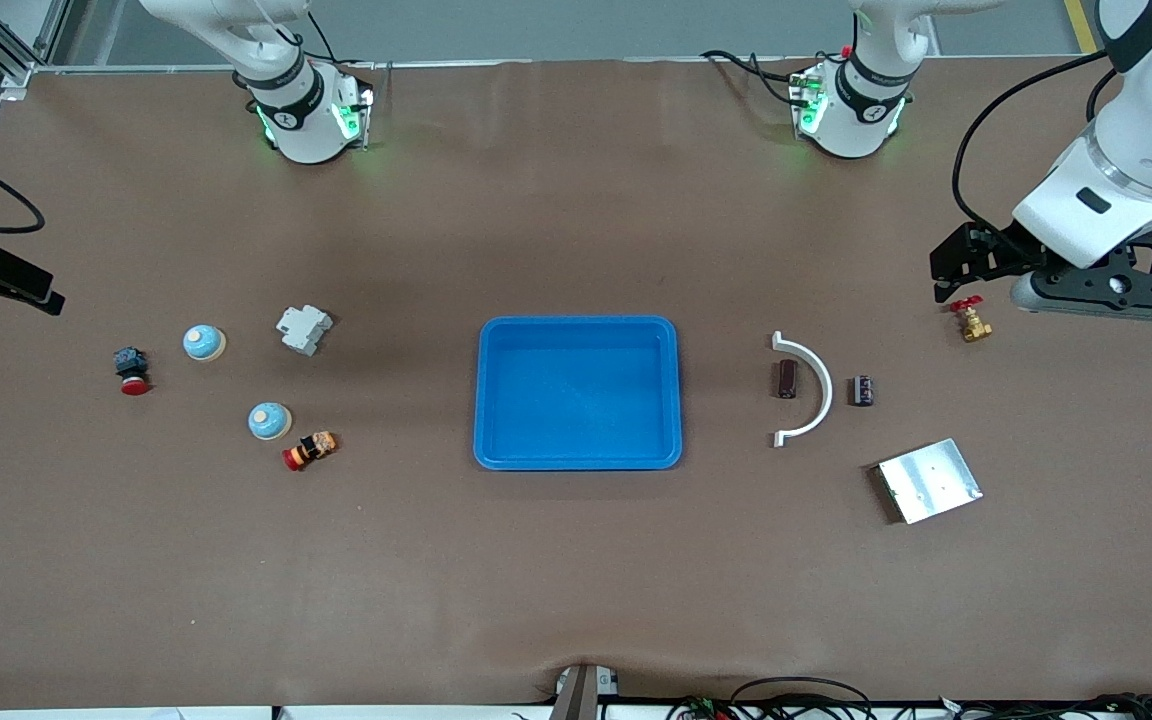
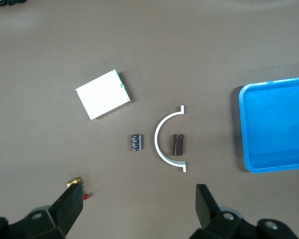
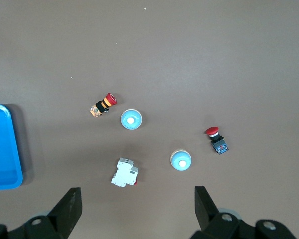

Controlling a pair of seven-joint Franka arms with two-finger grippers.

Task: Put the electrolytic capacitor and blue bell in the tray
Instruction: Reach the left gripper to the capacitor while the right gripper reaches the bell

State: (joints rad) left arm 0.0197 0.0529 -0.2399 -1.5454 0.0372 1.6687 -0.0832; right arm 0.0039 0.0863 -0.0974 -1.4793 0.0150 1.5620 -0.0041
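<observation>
The tray (image 1: 578,393) sat empty at the middle of the worktop (image 1: 576,580), so neither part had been placed and the task stood at its very first step, as I judged it. Toward the left arm's end lay two capacitors: a brown one (image 1: 786,379) inside the curve of a white arc (image 1: 812,387), and a dark one (image 1: 863,390) just outside that arc; either could be the part meant, and I could not tell which. Toward the right arm's end sat two blue bells, one (image 1: 269,421) nearer the front camera beside a red-capped button (image 1: 310,449), the other (image 1: 204,342) farther back, between a second button (image 1: 132,370) and a white breaker (image 1: 304,329). A silver plate (image 1: 929,480) and a small brass valve (image 1: 971,321) lay apart from the capacitors. The left end effector (image 2: 139,206) hung above the valve at the worktop's edge, fingers spread wide, holding and touching nothing. The right end effector (image 3: 138,209) hovered high, off to the side of the bell cluster, likewise fully open and empty. The next move probably called for each arm to descend over its chosen part, the left needing care to clear the arc if it took the brown capacitor.
</observation>
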